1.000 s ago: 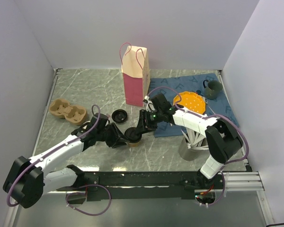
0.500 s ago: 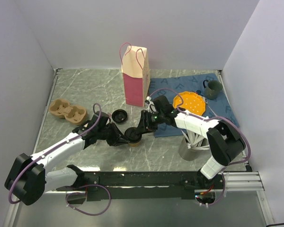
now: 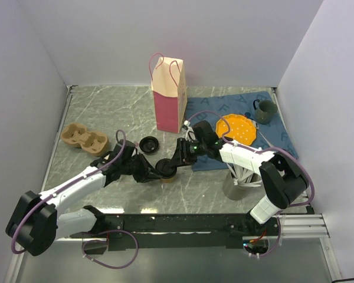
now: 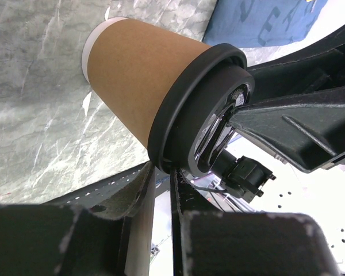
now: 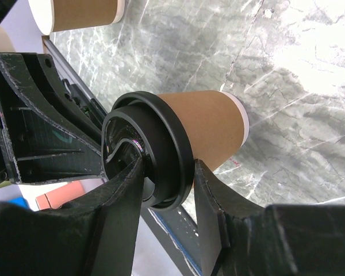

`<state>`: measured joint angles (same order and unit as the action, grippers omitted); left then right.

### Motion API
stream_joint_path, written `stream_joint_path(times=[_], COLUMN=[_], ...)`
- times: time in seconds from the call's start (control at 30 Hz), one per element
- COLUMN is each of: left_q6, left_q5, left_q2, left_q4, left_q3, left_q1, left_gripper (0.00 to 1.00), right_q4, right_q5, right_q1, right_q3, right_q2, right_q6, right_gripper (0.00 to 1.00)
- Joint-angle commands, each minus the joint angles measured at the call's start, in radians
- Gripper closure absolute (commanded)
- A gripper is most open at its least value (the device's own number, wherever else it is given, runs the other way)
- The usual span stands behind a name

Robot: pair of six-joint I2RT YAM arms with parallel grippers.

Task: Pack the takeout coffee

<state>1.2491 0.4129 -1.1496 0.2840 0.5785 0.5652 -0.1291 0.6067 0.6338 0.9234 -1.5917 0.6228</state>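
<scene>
Takeout coffee (image 3: 167,169) stands upright on marble table (image 3: 106,112) between both arms, well short of pink paper bag (image 3: 168,97). R gripper (image 5: 167,190) pinches its black lid rim. L gripper (image 4: 161,190) is nearly pressed together at rim edge; can't tell if it grips. Prob. best: keep cup level, lift straight, don't pry lid. No print on cup; blue cloth (image 4: 264,23) letters unreadable.

The cup (image 4: 137,77) is brown with a black lid (image 4: 175,115); the table (image 3: 106,112) is grey marble; the bag (image 3: 168,112) is pink and cream.
</scene>
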Motion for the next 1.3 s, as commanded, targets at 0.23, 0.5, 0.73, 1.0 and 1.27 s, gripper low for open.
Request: stream_joint_path(times=[0.23,0.5,0.73,1.0,1.27], left_q6=[-0.037,-0.036,-0.053,-0.059,-0.126], left_q5=[-0.296,-0.281,-0.289,-0.29,-0.283], left_q2=[-0.108,-0.096,-0.133,-0.176,-0.098], left_q4=[0.184,0.216,0.176,0.176,0.312], left_q3=[-0.106,-0.141,-0.143,-0.138,0.05], left_q1=[0.036,0.058,0.059,0.068,0.068], left_gripper=[0.87,0.61,0.71,0.9,0.56], right_q4=[-0.139,-0.144,-0.122,-0.113,-0.22], right_q5=[-0.1,-0.082,-0.087,-0.09,-0.082], right_q1=[0.03,0.03,0.032,0.035,0.035], right_q3=[-0.069,-0.046,-0.061,-0.075,0.055], right_q2=[-0.06,-0.099,-0.117,-0.139,-0.149], right_q6=[-0.066,-0.11,-0.123,-0.143,-0.242], right_gripper=[0.58,0.58,0.59,0.64,0.63])
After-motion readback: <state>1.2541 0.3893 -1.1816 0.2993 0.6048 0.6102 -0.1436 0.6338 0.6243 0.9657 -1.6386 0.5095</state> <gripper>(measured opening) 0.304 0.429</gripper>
